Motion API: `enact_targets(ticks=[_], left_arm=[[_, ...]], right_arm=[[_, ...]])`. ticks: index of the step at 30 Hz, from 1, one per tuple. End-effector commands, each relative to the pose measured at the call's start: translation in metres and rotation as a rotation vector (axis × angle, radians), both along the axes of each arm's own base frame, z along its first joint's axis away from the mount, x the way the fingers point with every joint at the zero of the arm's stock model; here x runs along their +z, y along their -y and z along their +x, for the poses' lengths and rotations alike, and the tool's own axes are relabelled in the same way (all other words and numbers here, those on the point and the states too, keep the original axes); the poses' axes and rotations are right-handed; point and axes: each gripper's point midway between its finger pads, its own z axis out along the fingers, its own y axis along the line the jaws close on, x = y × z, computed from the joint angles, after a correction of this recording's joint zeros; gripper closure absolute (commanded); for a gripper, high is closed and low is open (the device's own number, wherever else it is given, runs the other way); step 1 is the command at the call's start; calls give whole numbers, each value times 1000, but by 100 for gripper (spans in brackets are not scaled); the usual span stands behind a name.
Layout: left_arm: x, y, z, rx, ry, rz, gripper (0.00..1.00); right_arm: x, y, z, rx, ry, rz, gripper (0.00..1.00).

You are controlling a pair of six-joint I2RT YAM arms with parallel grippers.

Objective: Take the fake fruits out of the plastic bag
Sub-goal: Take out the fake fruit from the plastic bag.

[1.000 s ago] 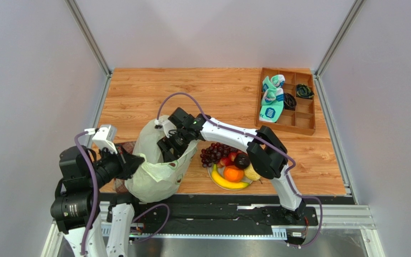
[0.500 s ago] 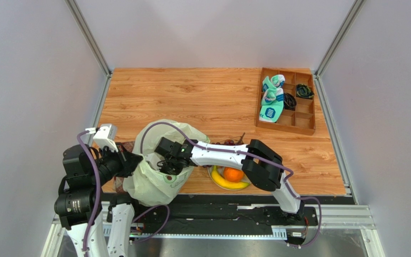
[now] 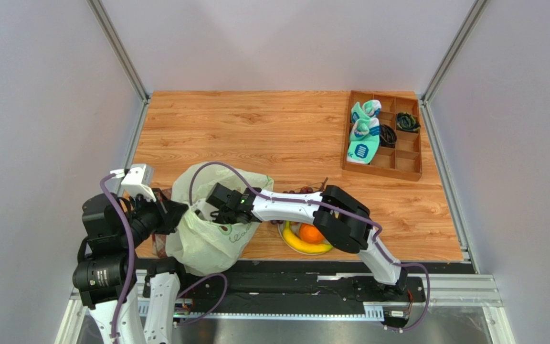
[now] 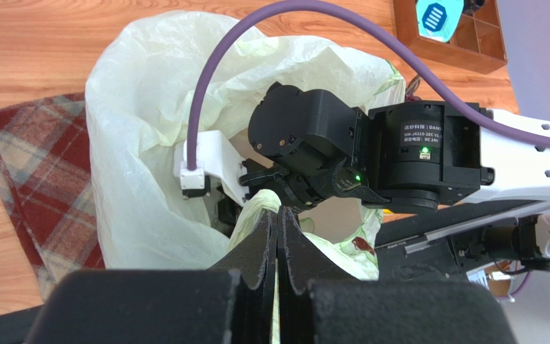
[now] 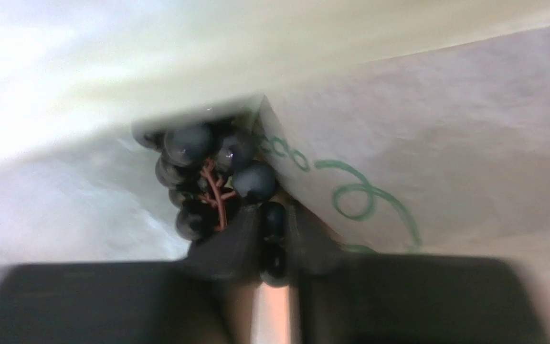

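Observation:
The pale plastic bag point(image 3: 210, 236) stands with its mouth up at the table's front left. My left gripper point(image 4: 278, 215) is shut on a bunched fold of the bag's rim point(image 4: 274, 201). My right gripper point(image 3: 217, 208) reaches down into the bag's mouth. Inside the bag point(image 5: 436, 143), the right gripper point(image 5: 274, 218) is shut on the dark purple grape bunch point(image 5: 202, 161), with two grapes pinched between its fingers. An orange point(image 3: 311, 233) and a yellow banana point(image 3: 303, 246) lie on the plate, mostly in view beside the right arm.
A red plaid cloth point(image 4: 34, 179) lies under the bag's left side. A wooden compartment tray point(image 3: 400, 161) with small items sits at the back right. The right arm's purple cable point(image 4: 206, 86) arcs over the bag.
The right gripper went from the bag's far rim down into the bag and closed on the dark grapes. The right arm now covers the back of the plate. The left gripper kept its hold.

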Motion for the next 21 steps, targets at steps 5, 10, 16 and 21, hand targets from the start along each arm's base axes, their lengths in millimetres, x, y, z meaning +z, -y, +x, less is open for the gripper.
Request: enact_targets(ticks=[5,10,16,21], left_arm=[[26,-4,10,12,134,31,100],[34,-5,29,5,177,20,100],[52,-9,54,19,229,0,100],[64,-10,72,2,256,-8,100]], right_arm=[[121,23,31,104,84,174,100],[226,43,72,68,173,379,100],[309,61,128,-67,295,534,100],[343,74,147,-125,337,612,100]])
